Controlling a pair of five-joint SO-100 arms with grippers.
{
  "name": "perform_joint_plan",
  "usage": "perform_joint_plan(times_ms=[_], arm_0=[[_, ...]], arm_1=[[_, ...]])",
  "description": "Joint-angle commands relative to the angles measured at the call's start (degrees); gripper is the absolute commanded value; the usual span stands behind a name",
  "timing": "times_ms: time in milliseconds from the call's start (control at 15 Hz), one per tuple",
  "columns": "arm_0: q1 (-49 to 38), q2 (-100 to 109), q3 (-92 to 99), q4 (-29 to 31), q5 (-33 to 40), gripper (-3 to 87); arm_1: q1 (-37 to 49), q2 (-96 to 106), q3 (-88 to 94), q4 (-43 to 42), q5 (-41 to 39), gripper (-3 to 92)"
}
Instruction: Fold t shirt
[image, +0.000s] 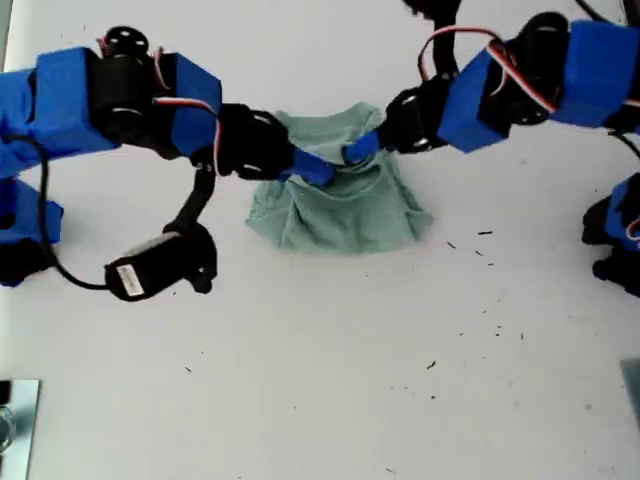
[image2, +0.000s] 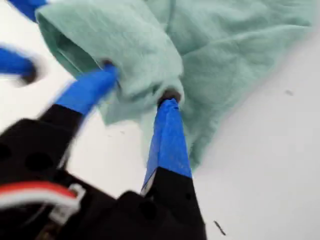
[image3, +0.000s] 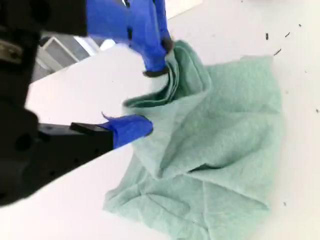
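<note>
Green cloth at jaws: my first gripper (image2: 139, 86) has a thick bunch of the shirt (image2: 220, 55) between its two blue tips, which press into it from both sides; I judge it clamped on the shirt.
Second jaws: my second gripper (image3: 150, 95) stands with tips apart around an upright fold of the shirt (image3: 220, 150); both tips touch cloth, but I cannot tell if they pinch it.
Direction: from each gripper the shirt spreads forward and down, away from the tips.
Shirt place: on the white table (image: 320, 400), near the middle of the exterior view, bunched like a small tent (image: 340, 205).
Key relation: both grippers meet at the raised far edge, tips almost touching, so neither is nearer.
Long axis: the low near hem runs across the exterior view.
Next move, my judgement: the raised edge must travel toward that hem.
Arms: one (image: 120, 100) comes from the exterior view's left, one (image: 520, 80) from its right.
</note>
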Motion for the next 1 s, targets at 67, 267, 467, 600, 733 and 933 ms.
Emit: perform_joint_plan(times_ms=[67,267,467,600,733,933], arm_0=[[-8.8,33.4,26.2,-4.0,-3.3,31.3],[-11.6,60.2,55.9,-9.1,-5.4,28.8],[-3.3,88.2,84.6,-13.9,-13.1,18.9],[2.7,115.0,100.9,-7.4,-20.1,14.3],[6.6,113.1,106.0,-9.0,-25.0,11.3],[10.5,114.3,110.0,-9.7,-22.6,14.8]], arm_1=[[14.7,33.1,20.8,-3.4,1.8,35.5],[20.7,64.4,42.0,3.4,3.0,35.3],[14.2,85.1,63.1,6.7,7.6,32.9],[11.1,88.1,71.0,11.7,9.1,31.3],[13.8,88.1,80.1,10.5,15.1,29.6],[15.7,87.9,83.6,10.0,0.6,26.1]])
